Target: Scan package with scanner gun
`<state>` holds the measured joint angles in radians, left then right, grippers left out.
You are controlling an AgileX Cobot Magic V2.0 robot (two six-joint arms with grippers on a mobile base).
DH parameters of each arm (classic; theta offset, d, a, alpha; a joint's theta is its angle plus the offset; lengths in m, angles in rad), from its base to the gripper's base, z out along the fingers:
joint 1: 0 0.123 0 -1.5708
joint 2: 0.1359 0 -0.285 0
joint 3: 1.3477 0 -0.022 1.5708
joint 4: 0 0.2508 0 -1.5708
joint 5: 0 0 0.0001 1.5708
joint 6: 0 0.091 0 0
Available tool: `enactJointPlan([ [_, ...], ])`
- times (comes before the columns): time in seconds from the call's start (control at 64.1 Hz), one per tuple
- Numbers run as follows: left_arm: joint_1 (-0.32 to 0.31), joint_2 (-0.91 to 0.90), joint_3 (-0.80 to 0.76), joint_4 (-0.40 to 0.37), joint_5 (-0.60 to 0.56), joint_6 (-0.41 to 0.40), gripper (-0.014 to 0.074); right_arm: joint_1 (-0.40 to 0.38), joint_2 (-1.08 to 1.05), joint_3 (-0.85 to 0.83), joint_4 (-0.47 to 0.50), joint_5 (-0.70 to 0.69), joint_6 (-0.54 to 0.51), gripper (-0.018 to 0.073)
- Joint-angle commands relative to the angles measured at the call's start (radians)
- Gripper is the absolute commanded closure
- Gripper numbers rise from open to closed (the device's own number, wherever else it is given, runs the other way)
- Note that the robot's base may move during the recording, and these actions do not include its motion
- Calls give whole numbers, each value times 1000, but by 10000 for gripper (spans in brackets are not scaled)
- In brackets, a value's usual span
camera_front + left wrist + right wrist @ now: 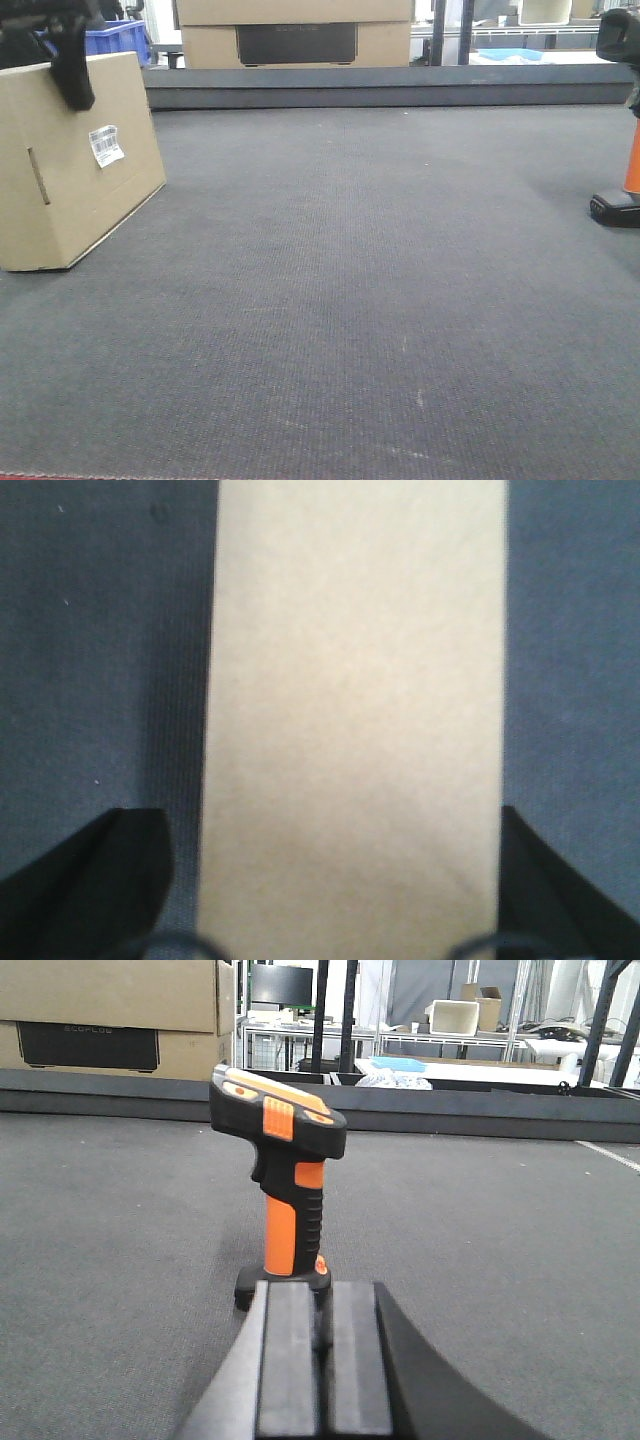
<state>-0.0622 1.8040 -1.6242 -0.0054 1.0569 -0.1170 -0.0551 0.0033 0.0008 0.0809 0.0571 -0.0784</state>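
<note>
The package, a tan cardboard box (70, 170) with a white barcode label (105, 145) on its side, stands at the left of the grey mat. My left gripper (72, 70) hangs over its top edge. In the left wrist view the box top (350, 710) runs between the gripper's (325, 825) two spread black fingers (95, 875), with a gap at the left one. The orange and black scanner gun (285, 1160) stands upright on its base, at the right edge in the front view (620, 195). My right gripper (320, 1305) is shut and empty just short of the scanner's base.
A raised dark ledge (400, 88) runs along the back of the mat. Behind it stand a large cardboard box (295, 30) and a blue bin (118, 40). Tables and shelving stand further back (450, 1040).
</note>
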Motion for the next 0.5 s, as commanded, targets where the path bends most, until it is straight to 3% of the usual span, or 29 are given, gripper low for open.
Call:
enactJointPlan([
  [0.0,-2,-1,-6,-7,5,7,245,0,-3,-1,-3,-20,-2,721],
  [0.14,-2,-1,-6,-7,8,7,512,0,-3,-1,-3,-20,-2,721],
  [0.218,-2,-3,-7,-10,12,7,713,0,-3,-1,-3,-20,-2,721],
  [0.375,-2,-20,-92,-32,66,7,707,0,-3,-1,-3,-20,-2,721],
  [0.484,-2,-53,-153,-139,79,-33,707,0,-3,-1,-3,-20,-2,721],
])
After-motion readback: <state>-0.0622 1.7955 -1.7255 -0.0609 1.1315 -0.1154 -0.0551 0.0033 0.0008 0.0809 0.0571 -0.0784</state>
